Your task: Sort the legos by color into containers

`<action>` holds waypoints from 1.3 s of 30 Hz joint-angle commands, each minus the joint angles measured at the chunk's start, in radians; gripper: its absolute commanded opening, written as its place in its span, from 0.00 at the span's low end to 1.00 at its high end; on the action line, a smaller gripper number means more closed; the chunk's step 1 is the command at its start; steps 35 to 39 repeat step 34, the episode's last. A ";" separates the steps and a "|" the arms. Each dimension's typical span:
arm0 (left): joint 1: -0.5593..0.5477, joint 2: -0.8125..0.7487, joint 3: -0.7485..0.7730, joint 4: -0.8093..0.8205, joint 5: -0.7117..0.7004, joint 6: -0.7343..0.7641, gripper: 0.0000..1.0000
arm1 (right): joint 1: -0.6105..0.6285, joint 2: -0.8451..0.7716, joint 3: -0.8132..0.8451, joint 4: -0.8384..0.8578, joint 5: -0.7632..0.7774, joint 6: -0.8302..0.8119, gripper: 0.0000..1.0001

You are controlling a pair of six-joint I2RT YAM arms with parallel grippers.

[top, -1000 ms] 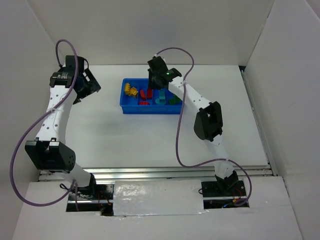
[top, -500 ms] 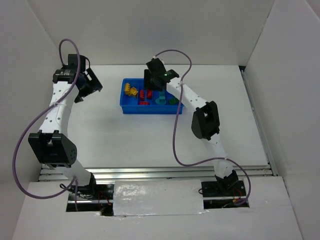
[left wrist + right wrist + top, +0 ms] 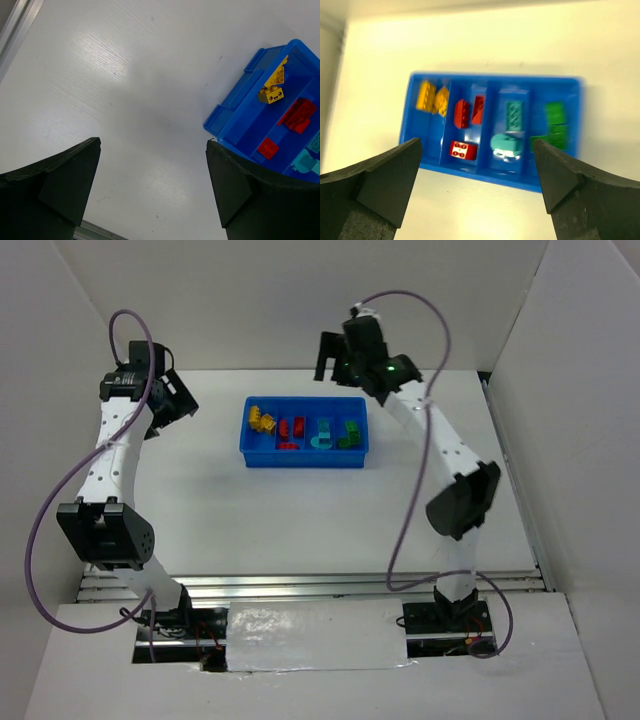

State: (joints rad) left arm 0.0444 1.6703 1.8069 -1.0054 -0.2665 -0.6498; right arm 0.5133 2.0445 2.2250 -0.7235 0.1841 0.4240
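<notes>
Sitting in separate tray point(image 3: 470, 171) compartments are yellow, red, teal, green legos point(image 3: 462, 113).

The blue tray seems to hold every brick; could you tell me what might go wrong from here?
The left gripper hangs open high and well clear of the tray; a sideways swing would pass over it. The right wrist view is blurred, so mixing between teal pieces and green bricks may go unnoticed.
</notes>
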 commanded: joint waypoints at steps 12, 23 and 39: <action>-0.037 -0.260 -0.093 0.042 -0.099 0.053 0.99 | -0.088 -0.712 -0.344 -0.240 0.189 -0.071 1.00; -0.087 -0.655 -0.379 0.044 -0.232 0.082 0.99 | -0.090 -1.147 -0.723 -0.224 0.256 -0.037 1.00; -0.087 -0.745 -0.377 -0.041 -0.234 0.067 1.00 | -0.090 -1.356 -0.759 -0.353 0.252 0.002 1.00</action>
